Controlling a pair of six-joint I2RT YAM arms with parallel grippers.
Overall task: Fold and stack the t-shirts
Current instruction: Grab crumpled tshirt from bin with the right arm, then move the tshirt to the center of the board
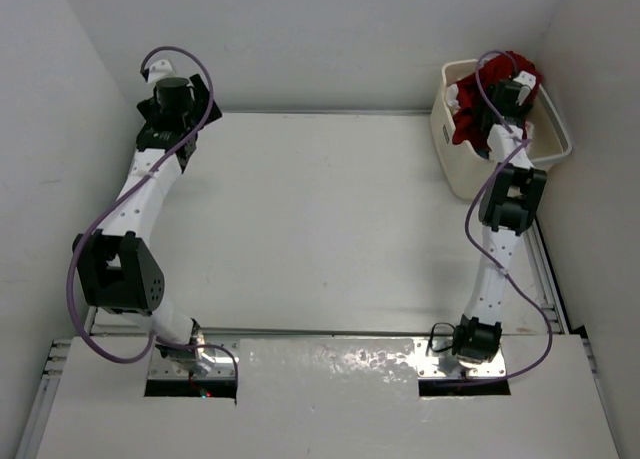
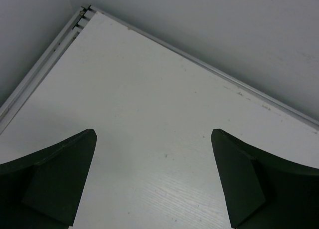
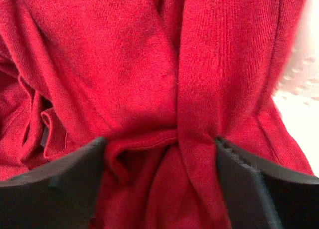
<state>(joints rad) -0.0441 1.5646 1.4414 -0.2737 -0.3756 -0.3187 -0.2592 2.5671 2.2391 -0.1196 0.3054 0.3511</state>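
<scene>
The deep red t-shirt (image 1: 467, 129) lies crumpled in the cream laundry basket (image 1: 452, 174) at the far right. In the right wrist view the red cloth (image 3: 124, 64) fills the frame. My right gripper (image 3: 158, 189) is down in the basket, jaws wide apart, with a bunched fold and hem of the red shirt between the fingers (image 3: 60, 189). My left gripper (image 2: 153, 179) is open and empty, hovering over bare table near the far left corner. The teal-blue shirt is not visible.
The basket's rim (image 1: 556, 149) stands close to the right wall. Grey walls close in the table on the left, back and right. A metal rail (image 2: 45, 69) runs along the table's far left edge.
</scene>
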